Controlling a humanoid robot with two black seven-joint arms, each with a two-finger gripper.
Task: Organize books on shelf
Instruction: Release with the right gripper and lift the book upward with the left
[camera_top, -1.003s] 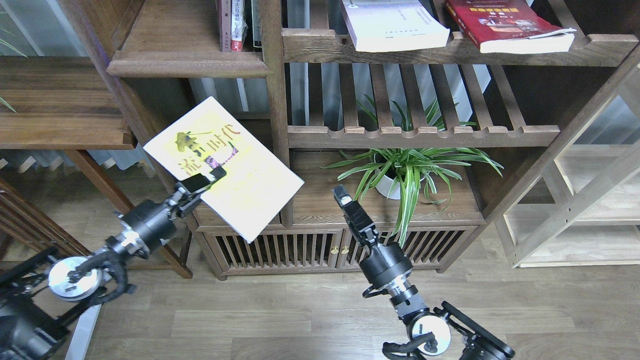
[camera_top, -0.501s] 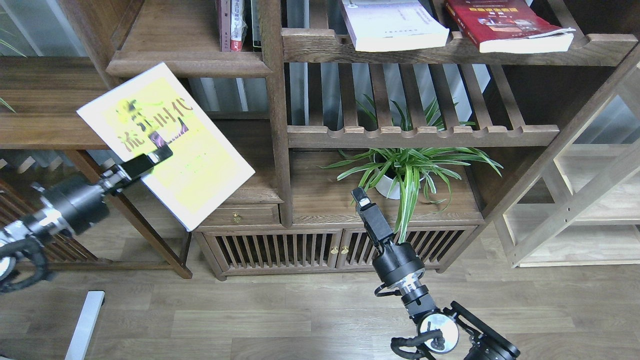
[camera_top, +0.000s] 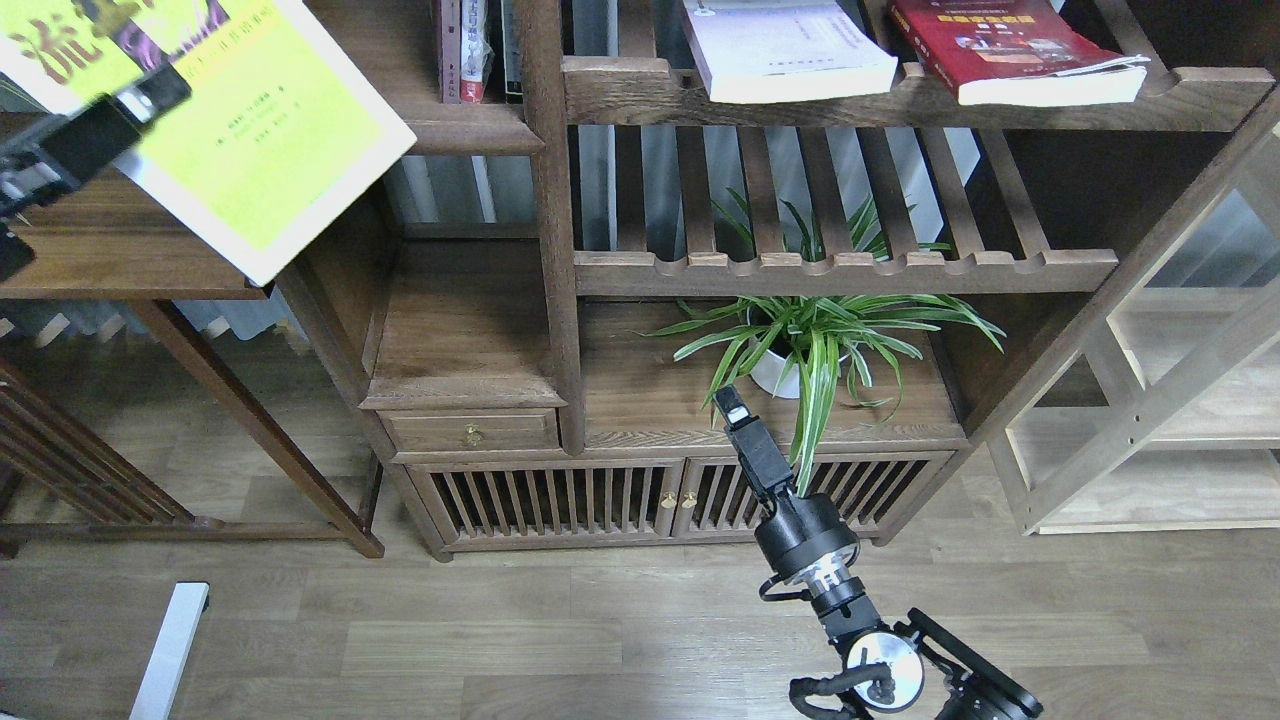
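Jaws: left gripper (camera_top: 150, 95) clamped on yellow-green book (camera_top: 250, 130), upper left of frame; right gripper (camera_top: 735, 408) lower centre, state cannot be told | Relation: book's long axis slants down-right over shelf (camera_top: 470, 135); left arm nearer | Others: white book (camera_top: 790, 50), red book (camera_top: 1010, 50) upper right.

Large dark-brown wooden bookcase (camera_top: 548, 250): white-covered paperback (camera_top: 790, 50) and red-covered paperback (camera_top: 1010, 50) laid flat on upper slatted rack (camera_top: 900, 95); upright books (camera_top: 475, 50) stood on solid board (camera_top: 470, 135); white-potted spider plant (camera_top: 810, 350) set on lower board (camera_top: 650, 400).
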